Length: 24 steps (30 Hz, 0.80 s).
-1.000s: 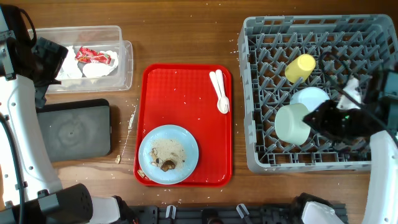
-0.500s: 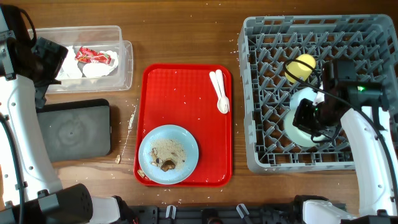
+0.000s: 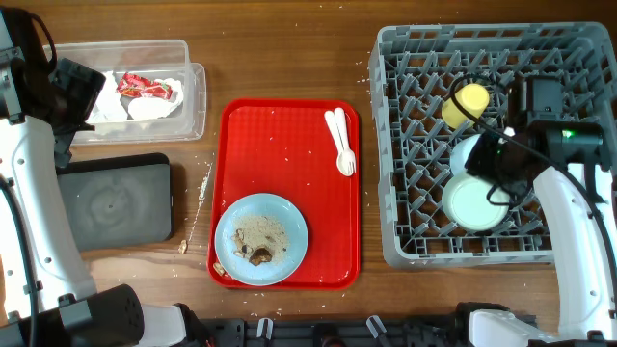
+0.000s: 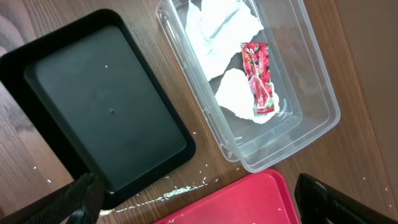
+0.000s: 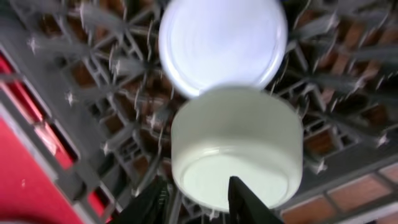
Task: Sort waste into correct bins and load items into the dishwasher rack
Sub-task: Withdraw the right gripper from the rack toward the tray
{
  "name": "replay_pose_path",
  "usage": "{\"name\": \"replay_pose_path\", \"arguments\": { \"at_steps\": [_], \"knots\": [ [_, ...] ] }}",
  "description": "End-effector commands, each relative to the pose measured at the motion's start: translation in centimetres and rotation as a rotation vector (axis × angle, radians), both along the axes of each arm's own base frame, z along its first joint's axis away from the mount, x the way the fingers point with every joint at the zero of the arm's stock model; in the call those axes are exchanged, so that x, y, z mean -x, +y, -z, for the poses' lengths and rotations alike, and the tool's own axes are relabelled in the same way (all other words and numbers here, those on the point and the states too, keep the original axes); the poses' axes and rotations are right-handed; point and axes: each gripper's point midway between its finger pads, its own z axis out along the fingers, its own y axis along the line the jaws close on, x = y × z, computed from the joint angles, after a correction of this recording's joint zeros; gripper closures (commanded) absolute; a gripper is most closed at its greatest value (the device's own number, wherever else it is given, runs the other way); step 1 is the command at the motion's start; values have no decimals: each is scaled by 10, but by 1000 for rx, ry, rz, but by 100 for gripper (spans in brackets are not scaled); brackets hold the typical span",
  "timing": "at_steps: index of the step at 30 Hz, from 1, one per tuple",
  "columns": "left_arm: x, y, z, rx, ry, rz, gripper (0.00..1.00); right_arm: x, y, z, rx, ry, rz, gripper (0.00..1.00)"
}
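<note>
Inside the dishwasher rack (image 3: 389,253), the pale green saucer (image 5: 236,149) is held upside down against the light blue bowl (image 5: 221,43) by the right gripper's (image 5: 198,191) partly closed fingers (image 5: 244,200).

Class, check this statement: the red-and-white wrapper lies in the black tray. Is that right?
No. The red-and-white wrapper lies in the clear tub, on the white napkins, not in the black tray beside it. The left wrist view shows this plainly.
</note>
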Motion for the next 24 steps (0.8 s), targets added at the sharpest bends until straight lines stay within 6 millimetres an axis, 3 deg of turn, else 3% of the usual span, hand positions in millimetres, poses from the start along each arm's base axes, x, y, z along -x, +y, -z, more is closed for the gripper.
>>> {"name": "replay_pose_path", "arguments": {
  "at_steps": [1,4,6,7,13,17,19,21,22,24],
  "knots": [
    [0,1,2,3,4,-11,0,-27,-26,-7,104,-85,115,77],
    [0,1,2,3,4,-11,0,-48,-39,14,109,-75,148,88],
    [0,1,2,3,4,-11,0,-44,-41,38,96,22,147,96],
    [0,1,2,3,4,-11,0,-32,-35,50,64,105,138,96],
    [0,1,2,3,4,-11,0,-3,2,55,-113,232,-47,96],
    [0,1,2,3,4,-11,0,-3,3,53,-119,231,-49,96],
    [0,1,2,3,4,-11,0,-6,4,41,-127,213,-50,96],
    [0,1,2,3,4,-11,0,-13,9,15,-145,145,-66,96],
    [0,1,2,3,4,-11,0,-18,17,-1,-183,89,-117,95],
    [0,1,2,3,4,-11,0,-29,60,-41,-338,-66,-346,82]
  ]
}}
